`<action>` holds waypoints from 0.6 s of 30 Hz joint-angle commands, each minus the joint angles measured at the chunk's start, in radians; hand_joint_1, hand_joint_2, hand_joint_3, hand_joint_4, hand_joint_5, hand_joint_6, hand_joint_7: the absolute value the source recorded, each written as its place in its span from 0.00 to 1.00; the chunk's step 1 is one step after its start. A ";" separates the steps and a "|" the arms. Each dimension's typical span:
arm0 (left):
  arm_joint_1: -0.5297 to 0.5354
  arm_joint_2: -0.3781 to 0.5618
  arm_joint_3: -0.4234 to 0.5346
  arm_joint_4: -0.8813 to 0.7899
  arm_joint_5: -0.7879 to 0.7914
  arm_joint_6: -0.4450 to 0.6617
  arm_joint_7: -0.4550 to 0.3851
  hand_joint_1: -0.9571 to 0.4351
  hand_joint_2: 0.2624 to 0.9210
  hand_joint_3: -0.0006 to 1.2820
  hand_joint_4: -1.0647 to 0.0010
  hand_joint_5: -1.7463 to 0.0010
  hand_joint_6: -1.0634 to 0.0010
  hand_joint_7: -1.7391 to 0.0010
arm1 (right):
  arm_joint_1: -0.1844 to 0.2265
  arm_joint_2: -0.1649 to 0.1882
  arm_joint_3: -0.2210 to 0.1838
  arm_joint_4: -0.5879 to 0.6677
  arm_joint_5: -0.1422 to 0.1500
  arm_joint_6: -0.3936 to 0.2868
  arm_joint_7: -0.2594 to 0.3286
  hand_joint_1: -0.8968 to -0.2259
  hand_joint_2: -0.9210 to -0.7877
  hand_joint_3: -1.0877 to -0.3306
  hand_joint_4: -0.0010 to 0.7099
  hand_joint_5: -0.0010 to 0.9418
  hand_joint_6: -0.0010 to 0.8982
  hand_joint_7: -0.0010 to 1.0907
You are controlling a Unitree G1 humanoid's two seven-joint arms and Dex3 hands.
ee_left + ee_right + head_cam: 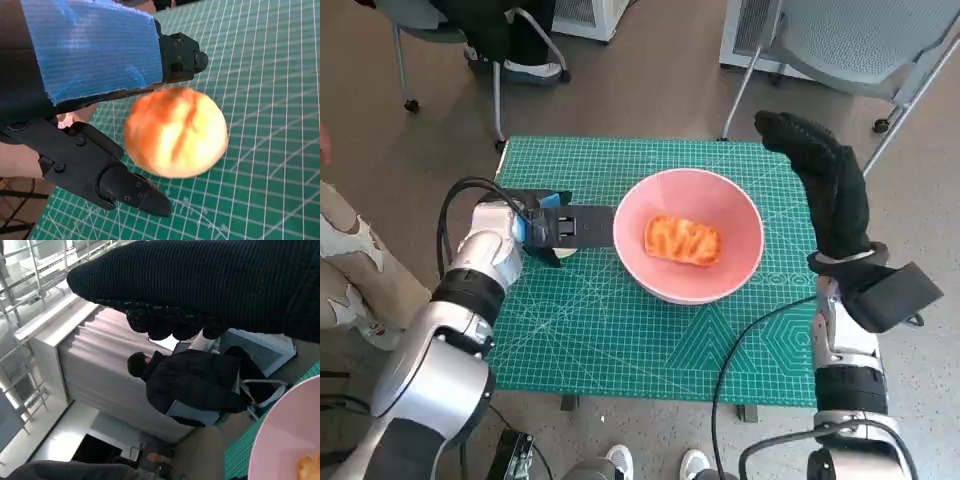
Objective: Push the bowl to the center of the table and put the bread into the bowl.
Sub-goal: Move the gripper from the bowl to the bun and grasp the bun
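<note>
Bread point(682, 241) in bowl point(740, 215), fingers point(588, 227) beside rim

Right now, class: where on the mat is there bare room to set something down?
The near strip of the mat, in front of the bowl, is bare. The left hand crowds the bowl's left; the right hand hangs over the right edge.

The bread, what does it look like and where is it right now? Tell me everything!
The bread is a small oblong roll, golden orange with darker toasted streaks and a glossy crust. It lies flat on the bottom of the pink bowl, a little left of the middle, touching only the bowl. Neither hand holds it: the left hand is at the bowl's outer rim and the right hand is raised beyond the bowl's other side. In the left wrist view it shows up close and blurred, rounded with a crease across it.
</note>
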 commanded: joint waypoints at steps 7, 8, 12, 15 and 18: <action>-0.003 -0.015 -0.019 0.048 0.014 -0.002 0.007 0.32 0.66 0.00 1.00 1.00 0.93 1.00 | 0.036 -0.009 -0.008 -0.011 0.002 0.034 -0.005 0.25 0.00 0.33 0.21 0.01 0.00 0.39; -0.003 -0.016 -0.022 0.051 0.014 -0.002 0.008 0.32 0.66 0.00 1.00 1.00 0.93 1.00 | 0.037 -0.009 -0.008 -0.012 0.003 0.035 -0.004 0.25 0.00 0.33 0.21 0.01 0.00 0.39; -0.001 -0.020 -0.029 0.060 0.020 0.001 0.013 0.32 0.66 0.00 1.00 1.00 0.93 1.00 | 0.040 -0.009 -0.010 -0.019 0.003 0.041 -0.003 0.25 0.00 0.33 0.21 0.00 0.00 0.39; 0.000 -0.024 -0.032 0.066 0.024 0.003 0.020 0.32 0.67 0.01 1.00 1.00 0.93 1.00 | 0.044 -0.010 -0.010 -0.028 0.003 0.045 -0.004 0.25 0.00 0.33 0.21 0.00 0.00 0.39; 0.000 -0.026 -0.034 0.069 0.026 0.004 0.026 0.32 0.67 0.01 1.00 1.00 0.93 1.00 | 0.047 -0.010 -0.010 -0.036 0.002 0.047 -0.005 0.26 0.00 0.33 0.21 0.00 0.00 0.39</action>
